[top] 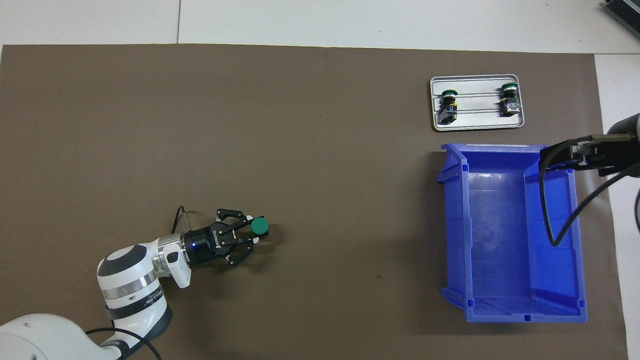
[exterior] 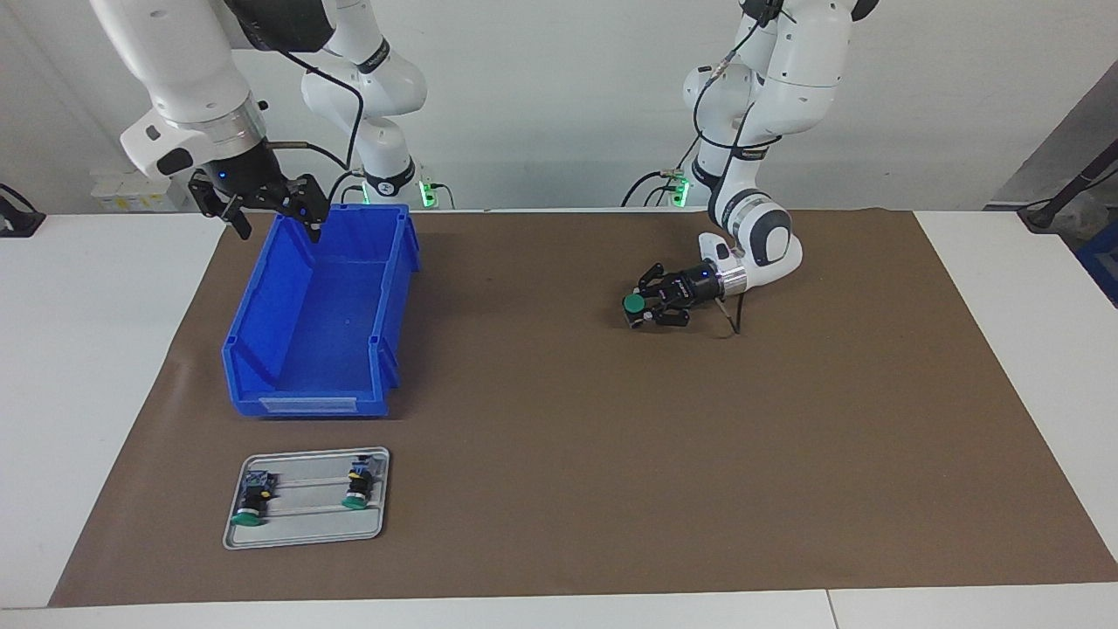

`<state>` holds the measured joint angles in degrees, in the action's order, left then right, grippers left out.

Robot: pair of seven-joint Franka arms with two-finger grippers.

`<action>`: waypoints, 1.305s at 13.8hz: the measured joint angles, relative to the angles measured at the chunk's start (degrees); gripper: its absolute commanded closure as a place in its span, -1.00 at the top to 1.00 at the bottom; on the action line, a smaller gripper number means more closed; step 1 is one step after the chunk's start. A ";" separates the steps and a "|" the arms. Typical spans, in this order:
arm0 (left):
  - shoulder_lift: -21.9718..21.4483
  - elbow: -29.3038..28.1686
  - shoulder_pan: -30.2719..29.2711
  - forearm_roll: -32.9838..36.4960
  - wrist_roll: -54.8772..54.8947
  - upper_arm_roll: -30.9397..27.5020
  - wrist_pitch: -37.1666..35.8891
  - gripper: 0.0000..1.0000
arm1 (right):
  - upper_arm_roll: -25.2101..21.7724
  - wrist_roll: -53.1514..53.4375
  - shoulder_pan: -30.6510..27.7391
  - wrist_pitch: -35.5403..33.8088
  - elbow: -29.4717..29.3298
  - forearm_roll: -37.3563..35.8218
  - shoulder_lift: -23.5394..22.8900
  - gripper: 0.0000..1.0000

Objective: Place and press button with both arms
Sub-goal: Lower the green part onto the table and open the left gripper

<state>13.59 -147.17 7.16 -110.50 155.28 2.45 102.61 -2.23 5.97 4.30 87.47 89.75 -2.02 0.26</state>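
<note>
My left gripper (exterior: 645,307) clamps the green-capped button (exterior: 633,303) by its stiff black body, low over the worktop (exterior: 559,419); it's light and rigid. My right gripper (exterior: 278,222) waits wide over the blue bin (exterior: 319,323).

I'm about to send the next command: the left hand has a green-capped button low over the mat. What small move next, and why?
Probably open the left hand where it is, letting go of the button. The hand is shut on the button's body, cap up. The right hand waits open over the blue bin, too distant to press yet.
</note>
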 measured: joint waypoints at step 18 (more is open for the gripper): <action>0.02 -0.69 -0.05 -0.01 0.00 -0.23 -0.07 1.00 | 0.00 0.00 0.00 0.00 0.00 0.00 0.00 1.00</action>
<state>13.61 -147.86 7.11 -110.51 155.28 2.22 102.54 -2.23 5.97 4.30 87.47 89.76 -2.02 0.26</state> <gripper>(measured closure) 0.000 0.000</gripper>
